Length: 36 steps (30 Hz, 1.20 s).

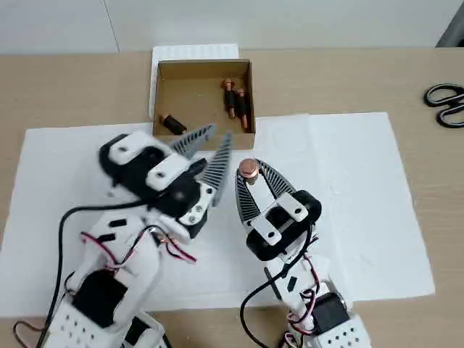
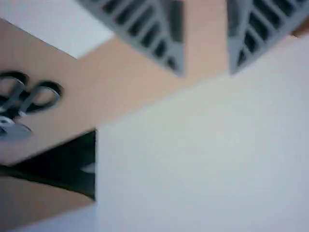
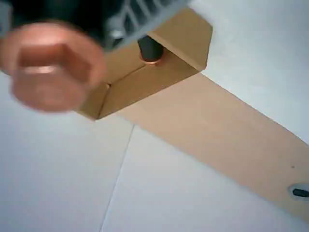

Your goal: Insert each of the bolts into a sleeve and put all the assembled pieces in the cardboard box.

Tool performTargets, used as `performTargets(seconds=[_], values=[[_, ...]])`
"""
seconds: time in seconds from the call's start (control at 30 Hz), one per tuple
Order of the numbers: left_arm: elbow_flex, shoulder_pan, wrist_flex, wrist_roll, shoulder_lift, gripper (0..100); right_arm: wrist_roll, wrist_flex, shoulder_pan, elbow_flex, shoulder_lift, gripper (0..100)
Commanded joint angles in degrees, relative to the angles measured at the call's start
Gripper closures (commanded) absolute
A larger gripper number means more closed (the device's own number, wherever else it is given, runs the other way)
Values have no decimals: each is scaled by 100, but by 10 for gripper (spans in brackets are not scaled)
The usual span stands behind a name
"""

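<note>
- The table (image 1: 72, 87) was tan and carried everything, the cardboard box (image 1: 203, 62) standing near its far edge from the arms.
- A white paper (image 1: 348, 188) sheet covered the table on the arms' side of the box. Its far edge ran along the box's near wall.
- The left gripper (image 1: 220, 131) hung just at the box's near wall, its tips level with that rim. In the left wrist view its fingers (image 2: 145, 29) stood clearly apart with nothing between them.
- The right gripper (image 1: 249, 175) was over the paper, a little short of the box's near corner on the right arm's side. Its jaws were closed on a bolt at their tips.
- The box lay open-topped on a white board (image 1: 196, 52) that stuck out beyond its far wall. In the right wrist view one of its corners (image 3: 193, 43) showed from outside.
- The scissors (image 1: 446, 104) lay on bare table, well apart from the box, out past the right arm's side.
- Two assembled pieces (image 1: 238, 103), copper and black, lay side by side inside the box against the wall on the right arm's side.
- A third assembled piece lay inside the box at the near corner on the left arm's side.
- The bolt (image 1: 249, 169), copper, pointed its head upward, near the box but outside it.
</note>
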Motion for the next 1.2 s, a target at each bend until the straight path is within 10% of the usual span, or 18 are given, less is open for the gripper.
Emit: performTargets(seconds=[0.0, 0.27, 1.17], values=[[84, -264, -299, 9, -273, 994, 53, -101, -22, -18, -84, 995], [1552, -862, -1679, 0, -695, 994, 35, 426, -22, -18, -84, 995], [3029, -3051, -1046, 26, -993, 994, -1116, 1622, 576, -2532, 1991, 996]])
